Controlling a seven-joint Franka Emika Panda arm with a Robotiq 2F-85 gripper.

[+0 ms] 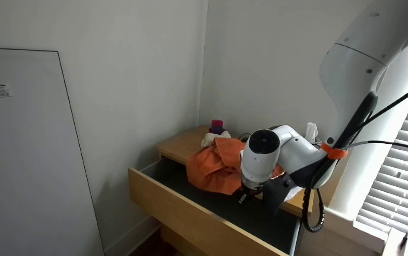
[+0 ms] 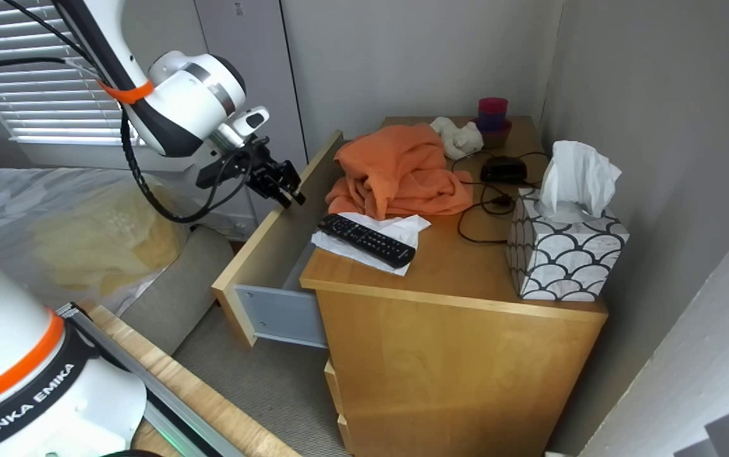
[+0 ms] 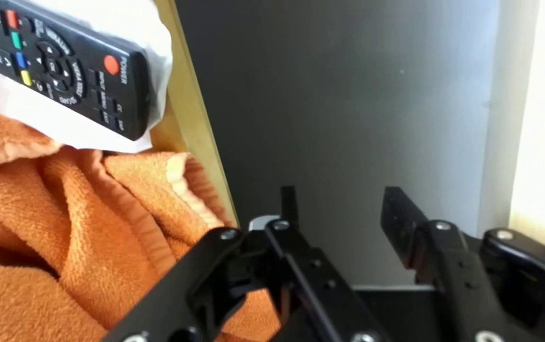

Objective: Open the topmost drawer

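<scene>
The topmost drawer (image 1: 175,213) is pulled well out of the dresser in both exterior views. Its plain pale-wood front also shows from the inner side (image 2: 275,254). In the wrist view its dark grey inside (image 3: 339,104) fills the middle, with the front's pale rim at the right edge. My gripper (image 3: 341,202) is open, with its two black fingers apart and nothing between them. It hangs over the drawer's opening, between the dresser top and the drawer front (image 1: 243,200). In an exterior view the gripper (image 2: 293,198) overlaps the front's top edge; I cannot tell its exact height.
An orange towel (image 2: 396,171) lies on the dresser top and hangs over its front edge. A black remote (image 2: 367,240) rests on white paper beside it. A tissue box (image 2: 564,254), cabled black device (image 2: 503,170), white plush (image 2: 456,136) and cups (image 2: 493,114) stand behind.
</scene>
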